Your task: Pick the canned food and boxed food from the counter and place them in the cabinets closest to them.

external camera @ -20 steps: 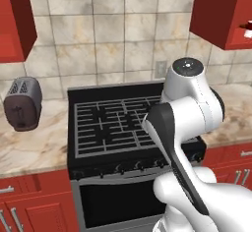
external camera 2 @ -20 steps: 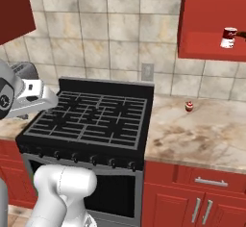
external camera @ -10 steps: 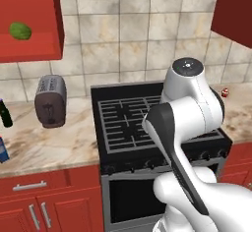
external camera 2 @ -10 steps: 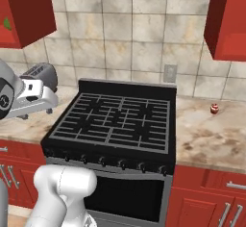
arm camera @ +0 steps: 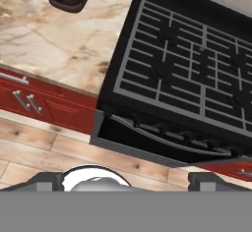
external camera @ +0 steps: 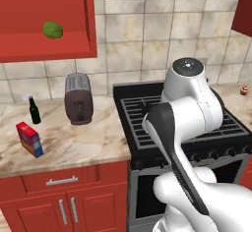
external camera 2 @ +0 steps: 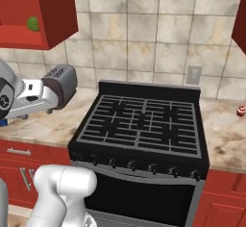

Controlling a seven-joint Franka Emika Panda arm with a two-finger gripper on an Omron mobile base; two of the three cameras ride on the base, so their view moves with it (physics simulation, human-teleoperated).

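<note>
Box (external camera: pixel 29 139) seen at counter (external camera: pixel 83 147) front left edge, not yet picked. Cabinet (external camera: pixel 47 46) above stands open. Gripper (arm camera: pixel 125 182) fingers spread wide, empty.

No legible text, brand or number was found. The boxed food (external camera: pixel 29 138) carried yellow marks too small to read.
</note>
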